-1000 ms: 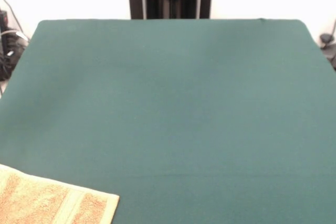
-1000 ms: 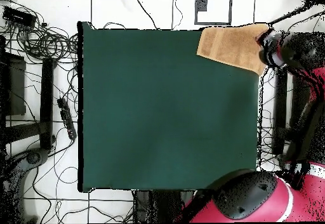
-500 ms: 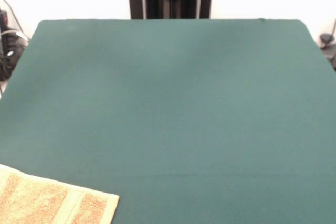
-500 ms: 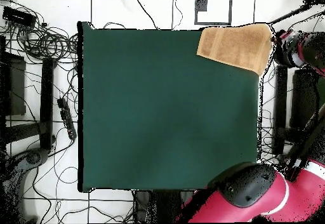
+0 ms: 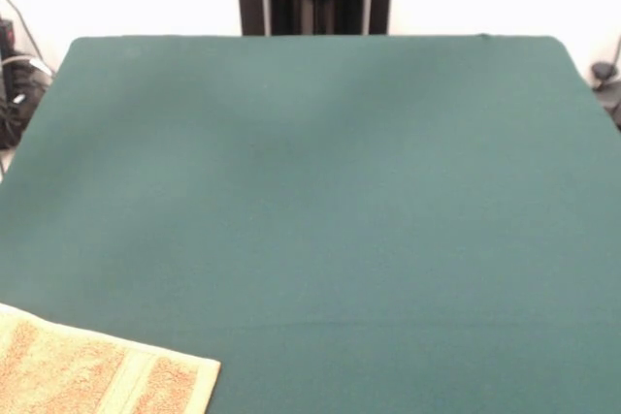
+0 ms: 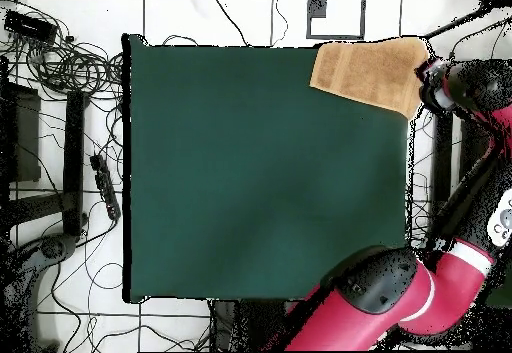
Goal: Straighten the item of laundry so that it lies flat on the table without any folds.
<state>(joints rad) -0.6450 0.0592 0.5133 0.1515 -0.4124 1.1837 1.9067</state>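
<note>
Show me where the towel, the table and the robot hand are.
towel (image 6: pixel 365 74), overhead view, middle of the cloth
table (image 5: pixel 320 181), front view, bare green cover
hand (image 6: pixel 436 81), overhead view, arm's end beside the towel

Bench (image 5: pixel 330 172): plain dark green. Towel (image 5: pixel 87 370): orange-tan terry, one paler yellow-green stripe and hem. Arm (image 6: pixel 400 304): red and black.

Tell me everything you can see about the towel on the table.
The towel is orange-tan terry cloth with a paler stripe near one end. It lies spread at a corner of the green table, slightly askew, and looks mostly flat. In the overhead view one edge reaches the table's side, near the arm's end. The front view shows only its striped end.
</note>
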